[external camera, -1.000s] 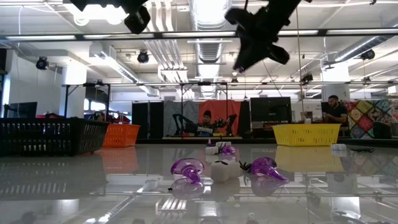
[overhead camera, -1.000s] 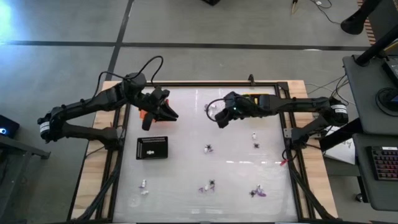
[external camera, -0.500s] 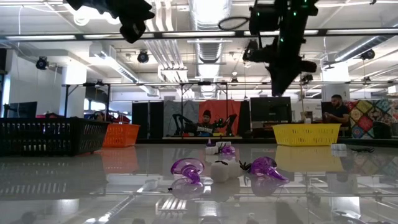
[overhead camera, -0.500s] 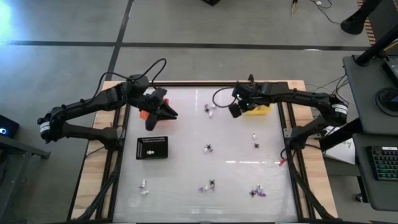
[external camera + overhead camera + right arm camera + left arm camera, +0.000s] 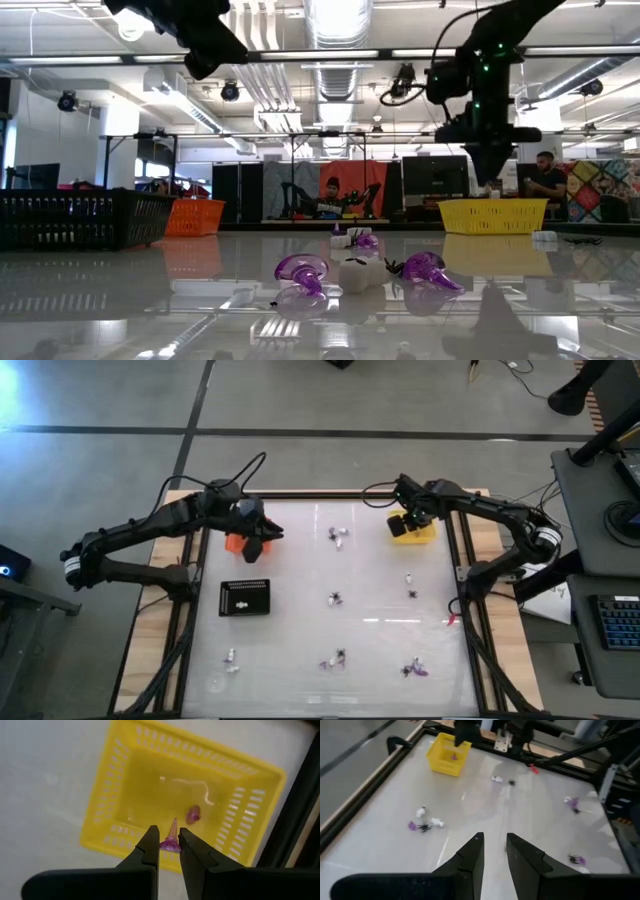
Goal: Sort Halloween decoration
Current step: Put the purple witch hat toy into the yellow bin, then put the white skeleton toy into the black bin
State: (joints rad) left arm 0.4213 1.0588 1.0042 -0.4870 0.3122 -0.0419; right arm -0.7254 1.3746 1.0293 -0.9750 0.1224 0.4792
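Note:
The Halloween decoration is a scatter of tiny white, black and purple trinkets (image 5: 336,598) on the white table; in the low view, purple ones (image 5: 428,270) lie close. My right gripper (image 5: 410,520) hangs over the yellow tray (image 5: 425,535), shut on a purple cone-shaped trinket (image 5: 170,836). A second purple piece (image 5: 193,814) lies on the tray's floor. My left gripper (image 5: 495,845) stands open with nothing between its fingers, above the orange tray (image 5: 233,544). My right gripper pinches the purple cone's wide end (image 5: 170,845) between its two fingertips. The fingers come from above and point down. The cone's tip points away from the fingers, toward the tray floor, and the trinket is lifted clear above the yellow tray.
A black tray (image 5: 245,597) with a white trinket in it sits at the left of the table's middle. Dark frame rails (image 5: 462,575) run along the table's edges. Trinkets lie near the far edge (image 5: 338,535), at the right (image 5: 410,578) and along the near edge (image 5: 415,668).
My right gripper has swung from the table's far middle toward the right edge, has sunk and tipped to point more steeply down, and now hangs over the yellow tray, still shut. My left gripper has turned in place over the orange tray.

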